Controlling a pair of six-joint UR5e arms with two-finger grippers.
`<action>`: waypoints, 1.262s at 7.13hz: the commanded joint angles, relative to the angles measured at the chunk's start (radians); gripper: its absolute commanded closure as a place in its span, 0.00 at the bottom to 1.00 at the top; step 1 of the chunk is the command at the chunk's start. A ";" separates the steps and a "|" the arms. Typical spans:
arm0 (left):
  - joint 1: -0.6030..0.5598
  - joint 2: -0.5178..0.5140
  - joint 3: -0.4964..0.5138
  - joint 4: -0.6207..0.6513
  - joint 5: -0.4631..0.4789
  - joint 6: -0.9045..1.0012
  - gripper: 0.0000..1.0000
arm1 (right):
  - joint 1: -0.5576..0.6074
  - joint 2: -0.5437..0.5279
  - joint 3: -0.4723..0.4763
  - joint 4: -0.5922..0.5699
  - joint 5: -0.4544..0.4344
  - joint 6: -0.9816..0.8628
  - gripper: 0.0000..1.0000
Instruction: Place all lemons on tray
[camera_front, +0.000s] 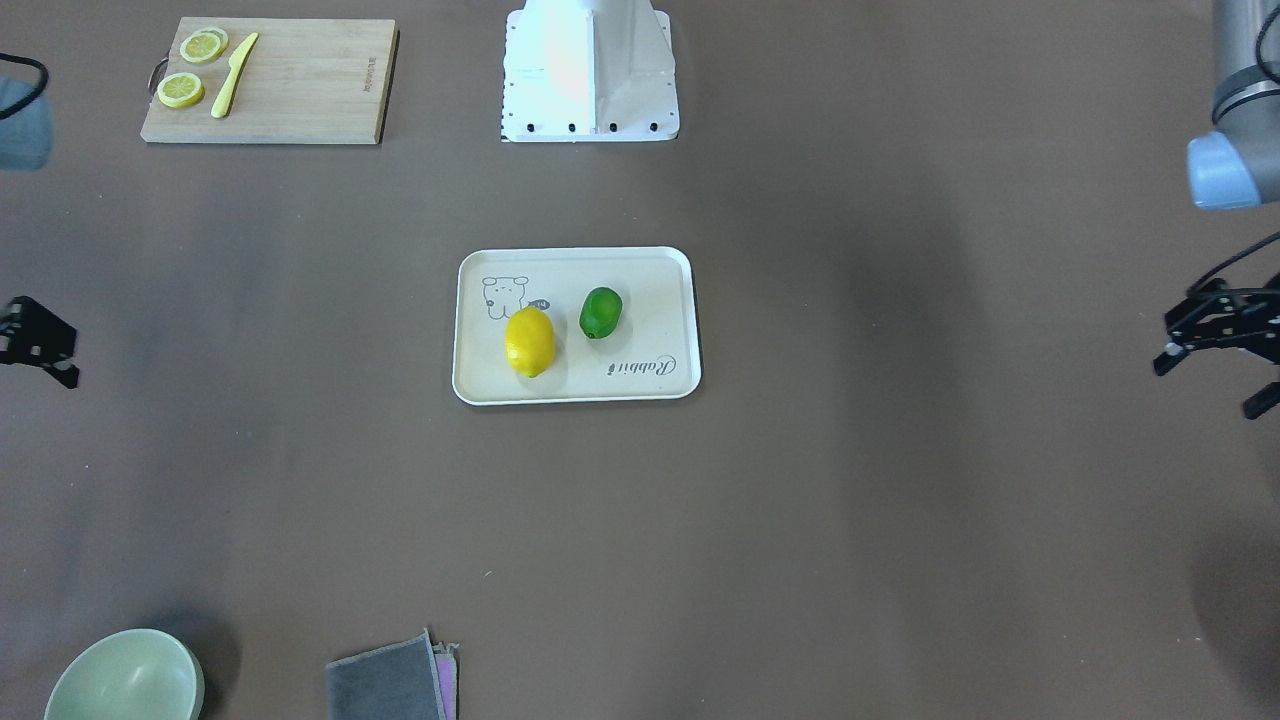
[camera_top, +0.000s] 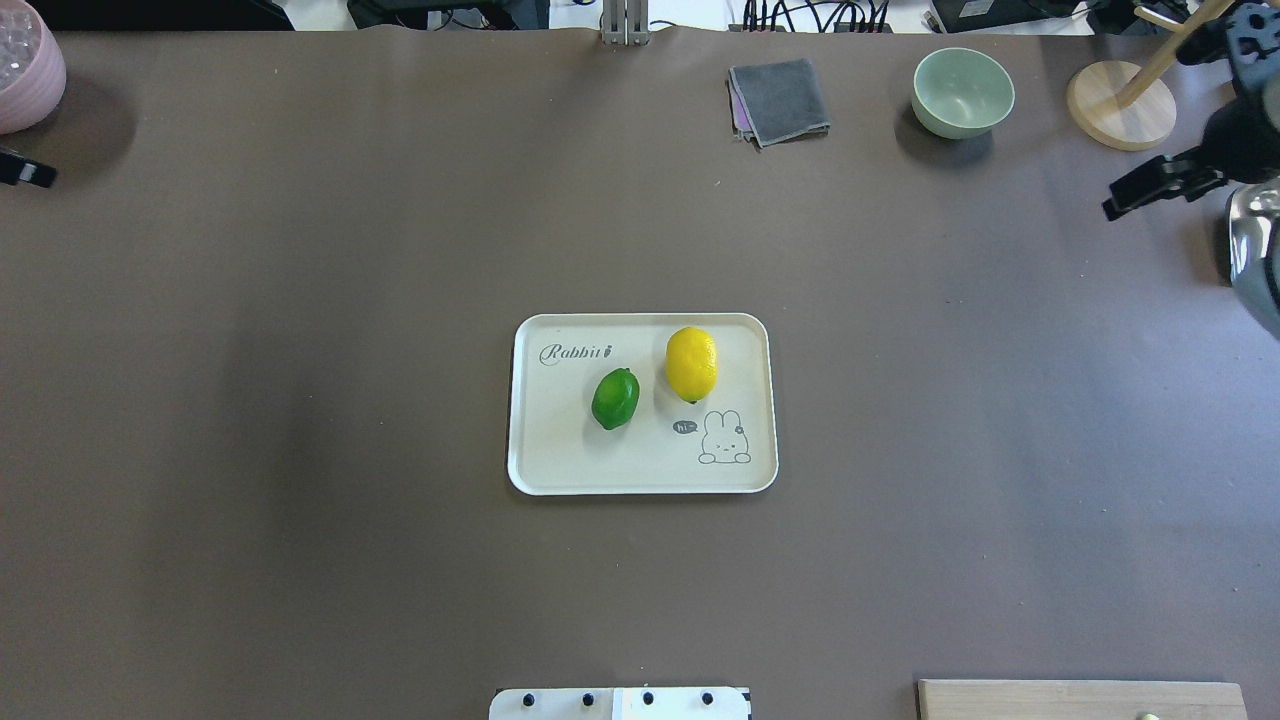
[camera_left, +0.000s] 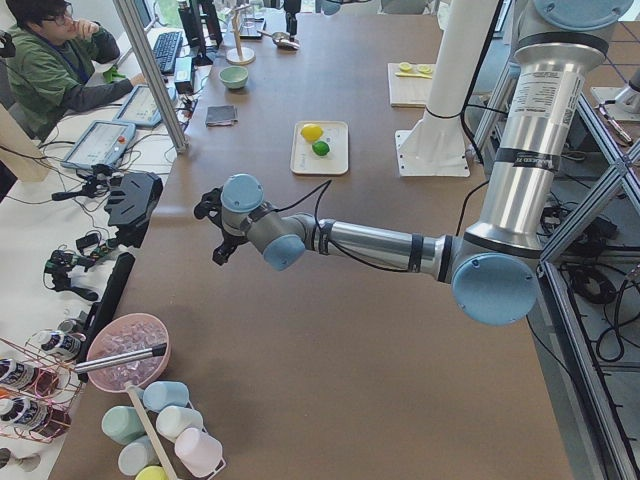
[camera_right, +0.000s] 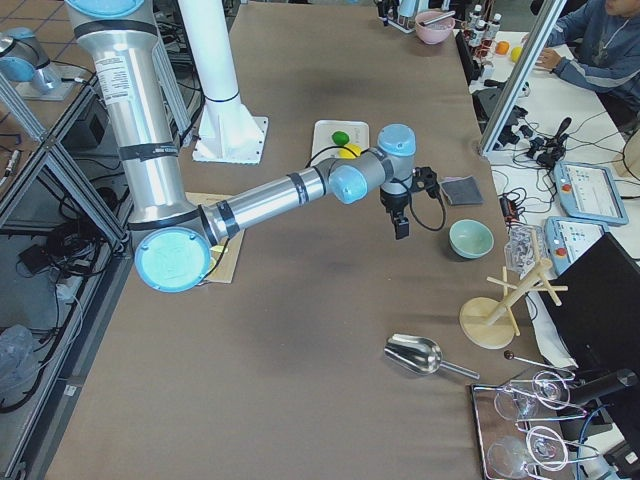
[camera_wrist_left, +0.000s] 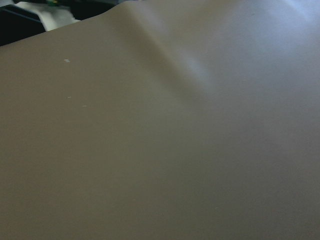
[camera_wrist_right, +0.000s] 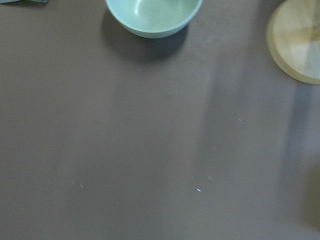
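Note:
The cream tray (camera_top: 525, 470) with the rabbit drawing lies at the table's middle. The yellow lemon (camera_top: 691, 363) and the smaller green lemon (camera_top: 615, 398) both lie on it, side by side and apart; they also show in the front view as yellow (camera_front: 530, 342) and green (camera_front: 601, 312). My left gripper (camera_front: 1208, 388) hovers open and empty far out at the table's left end. My right gripper (camera_top: 1125, 198) hovers empty at the right end near the bowl; its jaws look apart, though one finger is cropped.
A wooden cutting board (camera_front: 300, 85) with lemon slices (camera_front: 180, 90) and a yellow knife (camera_front: 233, 75) sits by my base (camera_front: 590, 80). A green bowl (camera_top: 962, 92), grey cloth (camera_top: 780, 100), wooden stand (camera_top: 1120, 105) and pink bowl (camera_top: 25, 65) line the far edge.

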 joint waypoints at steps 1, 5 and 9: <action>-0.160 0.017 -0.004 0.266 0.020 0.423 0.01 | 0.171 -0.180 -0.004 0.045 0.026 -0.196 0.00; -0.189 0.245 -0.018 0.207 0.050 0.318 0.01 | 0.219 -0.271 -0.082 0.056 0.048 -0.223 0.00; -0.234 0.259 -0.247 0.582 0.048 0.318 0.01 | 0.288 -0.260 0.019 -0.184 0.113 -0.227 0.00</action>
